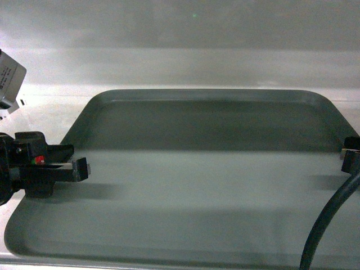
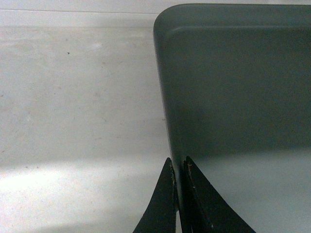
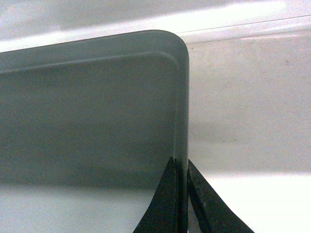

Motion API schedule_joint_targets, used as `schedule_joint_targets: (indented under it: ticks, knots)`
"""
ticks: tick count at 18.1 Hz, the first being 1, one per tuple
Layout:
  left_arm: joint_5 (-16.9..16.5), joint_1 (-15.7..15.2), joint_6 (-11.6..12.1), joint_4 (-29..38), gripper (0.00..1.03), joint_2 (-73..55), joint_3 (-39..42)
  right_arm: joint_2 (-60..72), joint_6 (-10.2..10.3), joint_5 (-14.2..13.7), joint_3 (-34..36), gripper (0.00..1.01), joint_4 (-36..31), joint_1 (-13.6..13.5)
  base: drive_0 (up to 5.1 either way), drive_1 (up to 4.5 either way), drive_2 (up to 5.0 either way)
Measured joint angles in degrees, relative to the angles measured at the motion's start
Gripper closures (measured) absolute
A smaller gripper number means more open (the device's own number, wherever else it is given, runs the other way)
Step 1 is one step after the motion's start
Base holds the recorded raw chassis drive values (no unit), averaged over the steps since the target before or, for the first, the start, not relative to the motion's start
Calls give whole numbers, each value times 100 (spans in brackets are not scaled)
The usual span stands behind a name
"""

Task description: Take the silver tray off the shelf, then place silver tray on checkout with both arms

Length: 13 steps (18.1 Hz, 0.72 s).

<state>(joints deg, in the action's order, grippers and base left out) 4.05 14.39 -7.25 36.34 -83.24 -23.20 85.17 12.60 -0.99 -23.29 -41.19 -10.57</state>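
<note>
left pincer (image 1: 79,169): black, red-green dot | right pincer (image 1: 350,157): black, thick cable

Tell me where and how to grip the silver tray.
Grip the silver tray by the low raised rim of its two short sides, each gripper coming in sideways from its own side. The left gripper and right gripper already pinch the rims there; it looks too wide for one.

White shelf board (image 1: 50,101), matte and faintly speckled, meeting a pale back wall (image 1: 180,34); silver tray (image 1: 191,180) lying flat on it, rim down to the board on both sides; a bright band of light crosses board and tray.
</note>
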Motion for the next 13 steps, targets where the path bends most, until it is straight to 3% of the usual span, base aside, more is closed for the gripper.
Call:
schedule_joint_targets:
  ticks: [7,13]
  knots:
    - [-50,13,-144,-968,100,846,-42,-732,-50,76,15,98,658,11,0,0,0]
    - [-9,105,-203,-1797,100,914,-326,-1034,-55,52,-435,98,2197,9,0,0,0]
